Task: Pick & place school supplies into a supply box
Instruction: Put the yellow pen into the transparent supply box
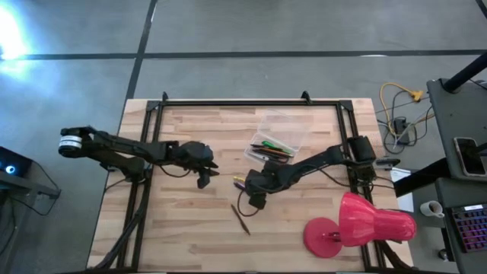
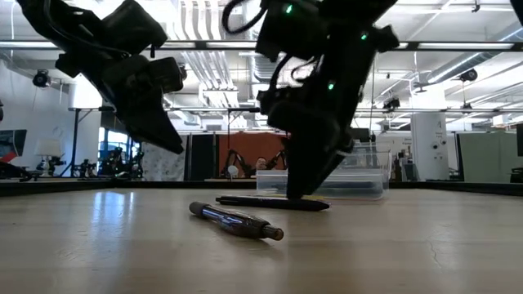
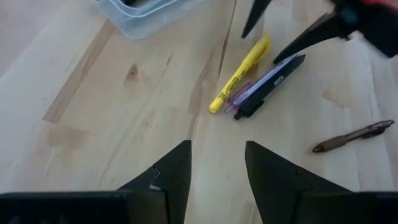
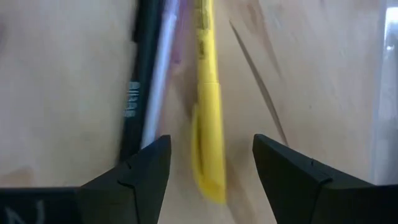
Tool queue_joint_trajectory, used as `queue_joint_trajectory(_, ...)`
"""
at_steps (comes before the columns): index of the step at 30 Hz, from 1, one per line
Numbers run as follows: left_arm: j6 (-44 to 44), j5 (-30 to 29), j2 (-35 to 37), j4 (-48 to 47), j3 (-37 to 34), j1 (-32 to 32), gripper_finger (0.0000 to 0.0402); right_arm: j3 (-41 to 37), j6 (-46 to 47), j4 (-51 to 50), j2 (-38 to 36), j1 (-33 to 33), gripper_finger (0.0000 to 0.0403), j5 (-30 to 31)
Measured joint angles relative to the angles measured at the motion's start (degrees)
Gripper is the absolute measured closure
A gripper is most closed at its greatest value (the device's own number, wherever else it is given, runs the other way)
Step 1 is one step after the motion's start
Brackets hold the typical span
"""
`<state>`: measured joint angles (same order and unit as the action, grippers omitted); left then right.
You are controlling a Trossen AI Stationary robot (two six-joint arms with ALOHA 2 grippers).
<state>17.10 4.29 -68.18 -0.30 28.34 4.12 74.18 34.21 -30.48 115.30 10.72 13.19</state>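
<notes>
Three supplies lie side by side on the wooden table: a yellow highlighter (image 4: pixel 208 112), a purple pen (image 4: pixel 163 74) and a dark pen (image 4: pixel 140 81). My right gripper (image 4: pixel 211 168) hangs open just above them, pointing steeply down, with the highlighter's end between its fingers and touching neither. A brown pen (image 1: pixel 240 218) lies alone nearer the front edge. The clear supply box (image 1: pixel 278 137) stands behind them with several pens inside. My left gripper (image 3: pixel 217 174) is open over bare table to the left of the pens (image 3: pixel 255 84), holding nothing.
A large pink-red lamp-shaped object (image 1: pixel 358 224) lies at the table's near right corner. A dark metal frame (image 1: pixel 251 103) runs along the table's far and side edges. Bare wood lies between my left gripper (image 1: pixel 204 181) and the pens.
</notes>
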Motion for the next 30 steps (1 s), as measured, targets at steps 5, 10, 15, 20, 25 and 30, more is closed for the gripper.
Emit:
queue_joint_trajectory(5, -0.33, 0.05, 0.02, -1.07, -0.11, 0.00, 0.0267, 2.36, 1.67, -0.67, 2.81, -3.02, 0.0192, -5.32)
queue_joint_trajectory(10, -1.72, 0.07, 0.02, -1.45, -0.62, -0.02, 0.0267, 3.49, 3.09, -1.97, 4.26, -4.98, 0.0239, -7.18)
queue_joint_trajectory(15, -1.79, 0.07, 0.02, -1.50, -1.03, -0.02, 0.0267, 3.78, 3.18, -4.51, 4.42, -5.77, 0.0311, -5.58)
queue_joint_trajectory(20, -1.79, 0.07, 0.02, -1.40, -1.11, -0.06, 0.0267, 3.82, 3.51, -6.19, 4.44, -5.74, 0.0369, -4.87)
queue_joint_trajectory(25, -1.79, 0.05, 0.02, -1.38, -1.11, -0.04, 0.0267, 4.78, 5.22, -6.81, 3.20, -6.07, 0.0370, -8.53)
queue_joint_trajectory(30, -0.64, -0.01, 0.02, -1.28, -1.11, -0.04, 0.0267, 5.53, 4.34, -4.14, -1.16, -6.09, 0.0389, -0.05)
